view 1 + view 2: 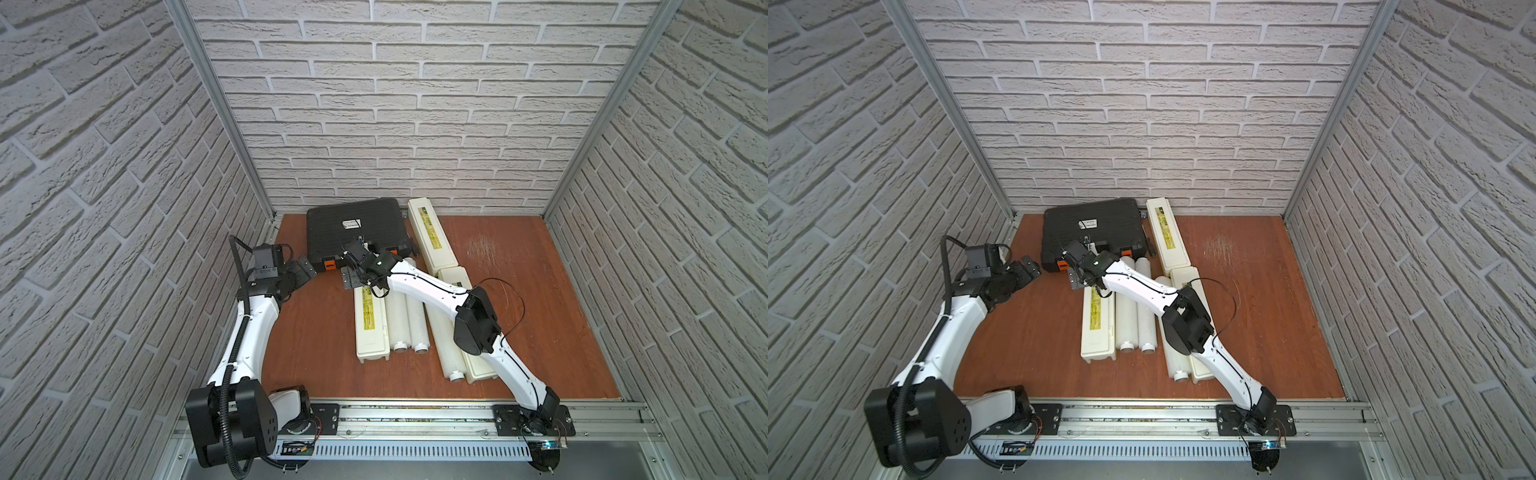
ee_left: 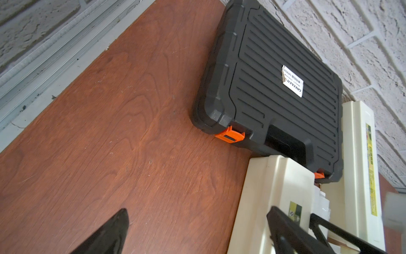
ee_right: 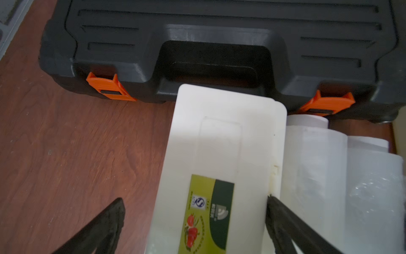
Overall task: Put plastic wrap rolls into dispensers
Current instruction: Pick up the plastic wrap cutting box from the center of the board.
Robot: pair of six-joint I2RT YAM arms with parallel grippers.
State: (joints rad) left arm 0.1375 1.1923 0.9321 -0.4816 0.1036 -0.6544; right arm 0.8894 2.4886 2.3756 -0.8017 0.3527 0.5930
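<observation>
Right gripper [image 1: 351, 274] hangs with its jaws spread wide over the far end of the first dispenser [image 1: 371, 328], just in front of the black case [image 1: 357, 226]. In both top views it holds nothing. Two rolls [image 1: 397, 320] lie side by side against that dispenser on the wooden table [image 1: 316, 332]. A third roll [image 1: 442, 349] lies beside the second dispenser [image 1: 455, 275], partly under the right arm. The third dispenser [image 1: 430, 232] lies next to the case by the back wall. The left gripper [image 1: 1030, 266], also spread and empty, hovers near the case's corner.

From the left wrist, that gripper's fingers [image 2: 109, 231] stand apart over bare table, with the first dispenser's end close to one fingertip.

From the right wrist, the jaws straddle the closed first dispenser [image 3: 219, 143] without clamping it. One fingertip [image 3: 276, 211] sits at the seam between the dispenser and the nearest roll [image 3: 314, 165]. The other is clear of it, over the table. The case's orange latches [image 3: 109, 88] show just beyond.
</observation>
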